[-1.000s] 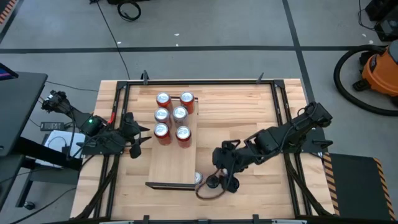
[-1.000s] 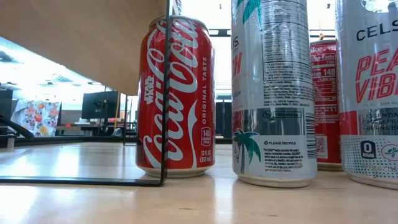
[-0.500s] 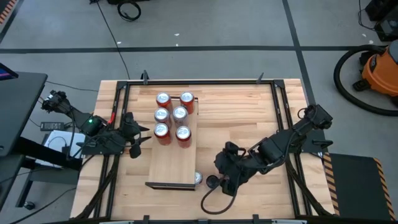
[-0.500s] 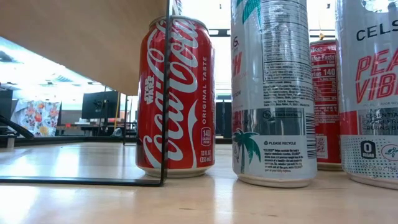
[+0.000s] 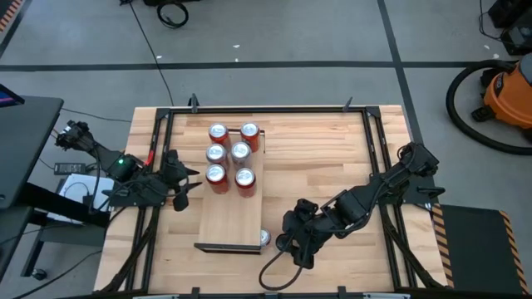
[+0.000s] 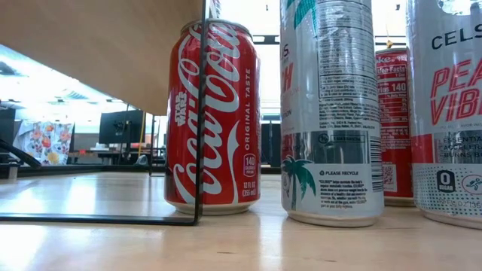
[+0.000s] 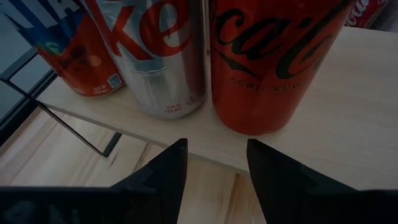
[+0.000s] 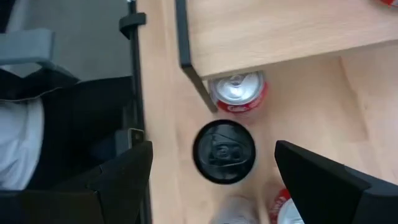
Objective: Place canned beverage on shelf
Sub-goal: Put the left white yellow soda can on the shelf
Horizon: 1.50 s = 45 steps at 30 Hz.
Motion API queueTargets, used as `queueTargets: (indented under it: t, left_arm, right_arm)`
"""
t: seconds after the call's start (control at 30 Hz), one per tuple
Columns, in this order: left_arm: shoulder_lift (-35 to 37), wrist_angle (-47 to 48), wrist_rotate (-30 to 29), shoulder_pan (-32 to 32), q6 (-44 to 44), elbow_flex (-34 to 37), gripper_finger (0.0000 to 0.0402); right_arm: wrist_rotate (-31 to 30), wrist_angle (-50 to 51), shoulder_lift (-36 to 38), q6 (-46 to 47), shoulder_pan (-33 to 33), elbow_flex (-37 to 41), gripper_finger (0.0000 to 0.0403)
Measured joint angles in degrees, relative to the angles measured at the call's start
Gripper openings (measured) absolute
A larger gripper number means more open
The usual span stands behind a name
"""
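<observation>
At the shelf's [image 5: 231,218] near end, just off its corner, a red can [image 8: 237,93] stands on the tabletop [image 5: 332,166], half tucked under the board. The right gripper [image 5: 293,245] hovers beside it, fingers spread wide and empty. The can is likely rigid, smooth and slippery, best pinched across its round wall. The board's overhang crowds any lift. Farther along the shelf, six cans [image 5: 229,155] fill the far end; the left gripper [image 5: 189,186] waits beside them, fingers partly apart.

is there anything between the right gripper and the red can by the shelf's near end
Yes. In the right wrist view a black-topped can stands on the table between the open right gripper and the red can, which stands partly under the shelf edge.
</observation>
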State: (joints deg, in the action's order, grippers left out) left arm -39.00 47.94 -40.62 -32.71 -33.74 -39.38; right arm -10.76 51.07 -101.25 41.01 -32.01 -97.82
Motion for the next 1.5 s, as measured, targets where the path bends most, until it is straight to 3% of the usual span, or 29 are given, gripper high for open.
queueTargets:
  t: [0.43, 1.0, 1.5]
  left_arm:
    - [0.01, 0.23, 0.22, 0.0, -0.1, 0.02, 0.0178]
    - [0.0, 0.8, 0.22, 0.0, -0.13, 0.02, 0.0178]
    - [0.02, 0.83, 0.3, 0.0, -0.17, 0.04, 0.0178]
  right_arm:
    - [-6.21, 0.2, 0.07, -4.21, -0.22, 0.0, 0.0348]
    - [-6.01, -2.65, -6.61, -10.63, -1.78, -0.02, 0.0348]
    - [-7.22, -2.32, -10.21, -11.03, -1.88, -0.02, 0.0348]
